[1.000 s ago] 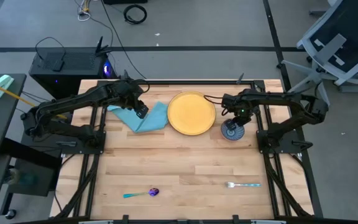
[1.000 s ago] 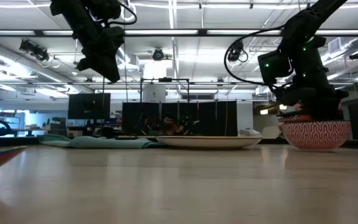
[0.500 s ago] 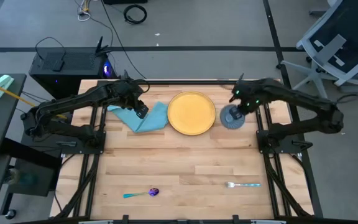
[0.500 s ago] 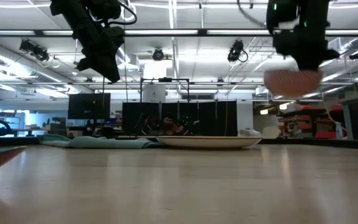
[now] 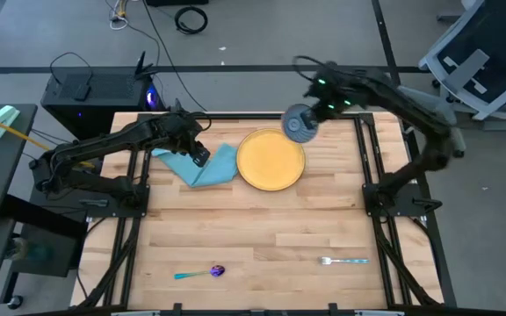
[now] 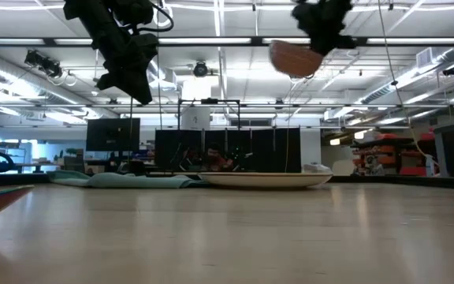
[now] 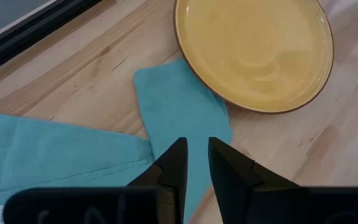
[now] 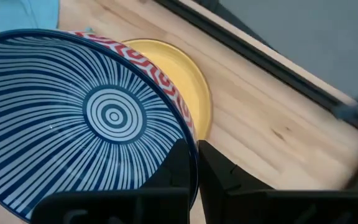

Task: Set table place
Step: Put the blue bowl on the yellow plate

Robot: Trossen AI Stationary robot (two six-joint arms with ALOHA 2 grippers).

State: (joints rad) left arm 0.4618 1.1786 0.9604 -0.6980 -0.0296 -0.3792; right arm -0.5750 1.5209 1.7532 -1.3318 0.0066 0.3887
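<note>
Blue-striped inside and red-patterned outside, the bowl (image 5: 298, 124) is up in the air, pinched by its rim between the closed fingers of the right gripper (image 8: 197, 163), and it hangs over the far right edge of the yellow plate (image 5: 269, 161). From table height the bowl (image 6: 295, 57) shows well above the plate (image 6: 268, 180), tilted, with nothing under it. The plate lies flat on the light wood table (image 5: 262, 228) toward the far side, about mid-width. Just left of it the light blue napkin (image 5: 198, 166) lies rumpled, one corner touching or almost touching the plate's rim. The left gripper (image 7: 194, 160) hangs above that napkin (image 7: 166, 115), clear of the cloth, its jaws a narrow gap apart and holding nothing. Along the near side of the table lie the spoon (image 5: 202, 273), purple head and teal handle, to the left, and the fork (image 5: 343, 261) to the right, well apart from each other and from the plate.
</note>
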